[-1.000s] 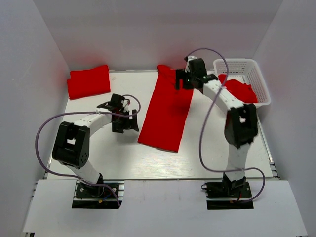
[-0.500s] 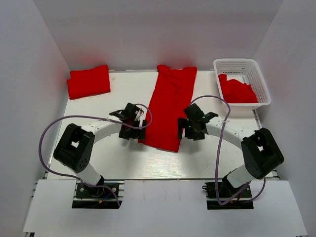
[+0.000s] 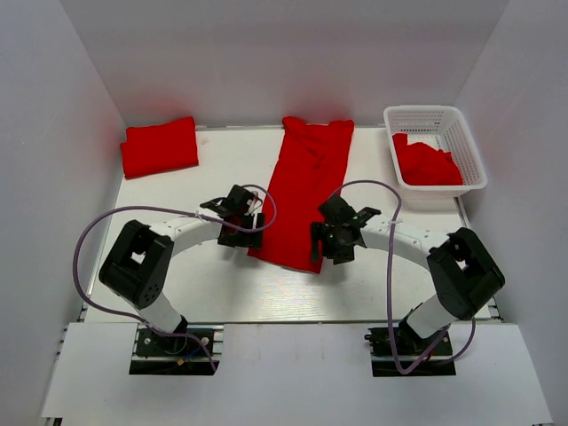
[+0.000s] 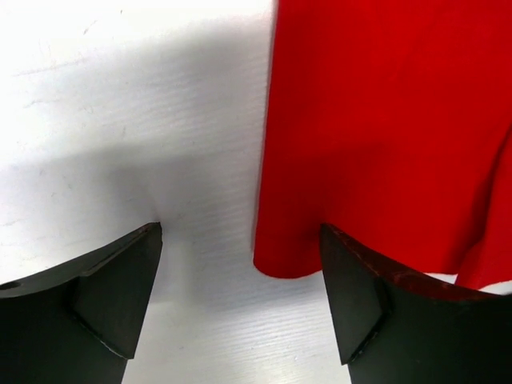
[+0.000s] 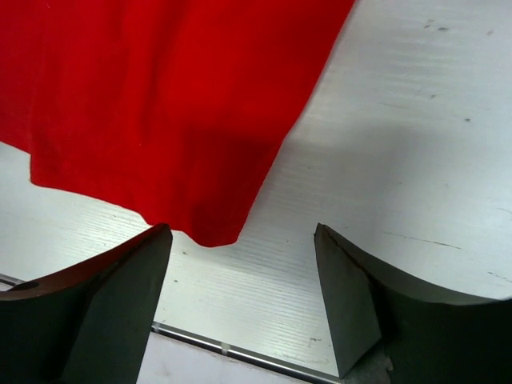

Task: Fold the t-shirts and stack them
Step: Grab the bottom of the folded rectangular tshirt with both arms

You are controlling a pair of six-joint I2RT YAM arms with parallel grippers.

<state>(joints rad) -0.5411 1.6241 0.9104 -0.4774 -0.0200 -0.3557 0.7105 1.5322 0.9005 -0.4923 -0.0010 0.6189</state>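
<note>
**Top external view.** The spread t-shirt (image 3: 302, 191), folded lengthwise into a long strip, lies mid-table (image 3: 204, 293), collar end far and hem near. The left gripper (image 3: 241, 232) and the right gripper (image 3: 330, 244) stand low at the two ends of the hem. A folded t-shirt (image 3: 160, 146) lies at the far left. More red cloth (image 3: 428, 164) lies in the white basket (image 3: 435, 114) at the far right.

**Left wrist view.** The jaws are wide apart and hold nothing. The left hem corner (image 4: 276, 260) lies flat on the table in line with the gap (whether a fingertip touches the cloth cannot be told).

**Right wrist view.** The jaws are likewise wide and empty, with the right hem corner (image 5: 212, 228) lying in line with their gap.

**Handling (a judgement).** The cloth looks light, limp and layered, so it will not keep its shape when lifted. The two hem corners are the likely holds, each pinched through all layers. An uneven lift would probably let the layers slide or the middle sag.
</note>
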